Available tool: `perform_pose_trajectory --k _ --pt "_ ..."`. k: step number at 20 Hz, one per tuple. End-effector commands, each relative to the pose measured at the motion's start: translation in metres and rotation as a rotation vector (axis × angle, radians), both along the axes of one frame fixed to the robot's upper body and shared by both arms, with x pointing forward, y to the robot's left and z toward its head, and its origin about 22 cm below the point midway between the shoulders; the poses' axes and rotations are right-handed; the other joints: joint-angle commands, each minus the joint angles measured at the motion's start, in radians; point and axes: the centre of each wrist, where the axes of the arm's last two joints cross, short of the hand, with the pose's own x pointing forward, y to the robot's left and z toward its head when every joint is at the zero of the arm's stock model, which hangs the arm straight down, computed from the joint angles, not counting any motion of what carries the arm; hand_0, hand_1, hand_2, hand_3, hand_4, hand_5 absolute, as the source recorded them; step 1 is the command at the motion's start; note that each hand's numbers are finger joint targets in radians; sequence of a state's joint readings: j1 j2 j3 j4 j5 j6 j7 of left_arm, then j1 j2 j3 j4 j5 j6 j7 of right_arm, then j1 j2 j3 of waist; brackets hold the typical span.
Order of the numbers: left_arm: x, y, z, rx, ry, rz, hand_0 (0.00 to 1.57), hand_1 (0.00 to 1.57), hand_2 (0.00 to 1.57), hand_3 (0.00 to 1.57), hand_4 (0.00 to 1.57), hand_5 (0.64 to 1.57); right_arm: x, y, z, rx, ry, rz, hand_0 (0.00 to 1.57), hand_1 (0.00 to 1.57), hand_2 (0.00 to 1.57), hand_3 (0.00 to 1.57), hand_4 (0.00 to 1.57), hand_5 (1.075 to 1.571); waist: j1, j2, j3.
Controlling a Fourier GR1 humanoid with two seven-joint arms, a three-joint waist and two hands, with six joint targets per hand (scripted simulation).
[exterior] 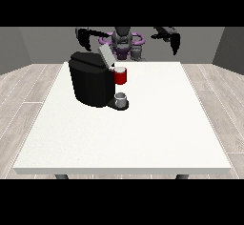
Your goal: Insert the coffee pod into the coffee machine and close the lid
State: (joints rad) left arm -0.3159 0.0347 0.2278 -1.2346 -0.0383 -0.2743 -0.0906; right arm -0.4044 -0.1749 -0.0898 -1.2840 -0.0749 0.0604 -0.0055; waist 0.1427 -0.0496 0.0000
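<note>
Grey walls [28,45] and a pale plank floor [28,90] frame a large white table [128,133], and the robot [123,40] sits small at its far edge, arms spread wide.

On the table's far left portion stands the black coffee machine [89,83], a bulky dark block. Its lid [106,55] is up, a pale grey flap tilted back at the top right corner of the body. Just below that lid, at the machine's right side, sits a red holder [121,77], and in its top shows a small pale round shape, which looks like the coffee pod [120,69]; whether it is fully seated cannot be told. Lower down, on the machine's dark base, a small grey cup [121,98] stands upright.

Now the hands. The hand at the view's left [86,37] hangs in the air above and behind the machine's top, apart from it, touching nothing. Its fingers point downward, dark against the wall, but whether they are curled or straight cannot be made out.

Over at the other side, the hand at the view's right [174,42] hovers well apart from the machine, beyond the table's far right corner. It holds nothing visible, and again its finger posture cannot be told.
</note>
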Motion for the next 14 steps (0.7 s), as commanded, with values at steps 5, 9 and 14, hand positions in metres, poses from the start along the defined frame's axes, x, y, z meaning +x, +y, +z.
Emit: perform_pose_trajectory --k 5,9,14 --pt "-0.016 0.009 0.004 0.013 -0.003 0.031 0.00 0.00 0.00 0.00 0.00 1.571 0.016 0.029 0.002 -0.021 0.009 0.051 0.00 0.00 0.00 0.00 0.00 1.571 -0.043 0.040 -0.0001" --pt "-0.019 0.007 0.015 0.016 -0.068 0.029 0.00 0.00 0.00 0.00 0.00 1.571 0.030 0.014 0.007 -0.068 -0.027 0.035 0.00 0.00 0.00 0.00 0.00 1.571 -0.021 0.077 0.0000" --pt "-0.010 0.002 0.030 0.016 -0.087 0.004 0.00 0.00 0.00 0.00 0.00 1.571 0.044 0.024 0.014 -0.072 -0.052 0.038 0.00 0.00 0.00 0.00 0.00 1.571 0.012 0.130 0.0001"
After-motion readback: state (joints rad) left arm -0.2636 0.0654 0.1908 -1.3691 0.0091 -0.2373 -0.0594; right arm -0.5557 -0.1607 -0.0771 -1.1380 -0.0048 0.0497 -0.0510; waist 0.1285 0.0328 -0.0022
